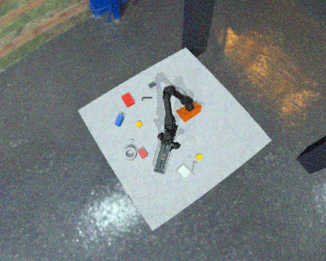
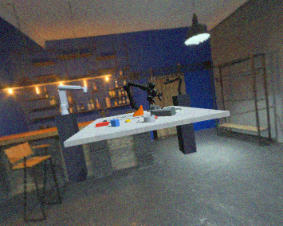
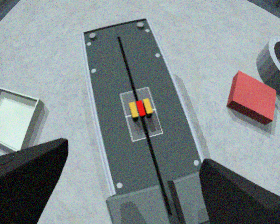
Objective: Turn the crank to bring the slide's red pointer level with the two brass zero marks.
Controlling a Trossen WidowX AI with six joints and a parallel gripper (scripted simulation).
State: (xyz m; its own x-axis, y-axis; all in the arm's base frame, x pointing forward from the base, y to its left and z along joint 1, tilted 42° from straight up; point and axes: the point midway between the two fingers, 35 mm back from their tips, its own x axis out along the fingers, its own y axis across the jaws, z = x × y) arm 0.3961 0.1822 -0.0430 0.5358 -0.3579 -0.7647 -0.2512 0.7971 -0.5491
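The machine is a long dark grey box (image 1: 159, 168) (image 2: 163, 113) (image 3: 108, 80) with a black slot along its top. The red pointer (image 3: 140, 108) sits between the left brass mark (image 3: 134, 110) and the right brass mark (image 3: 148, 106) and looks level with them, as far as the grainy wrist view shows. A lighter grey block (image 3: 141, 200) is at the near end of the box. The crank and its handle cannot be made out. My gripper (image 1: 168, 142) (image 2: 157, 95) (image 3: 135, 159) is open and empty above the near end of the machine, its fingers wide apart.
A red block (image 1: 142, 153) (image 3: 251, 100) and a grey round cup (image 3: 265, 64) lie on one side of the machine. A pale square tray (image 1: 184, 171) (image 3: 11, 120) lies on the other. An orange block (image 1: 189, 112) is near the arm's base; a blue piece (image 1: 119, 119) lies farther off.
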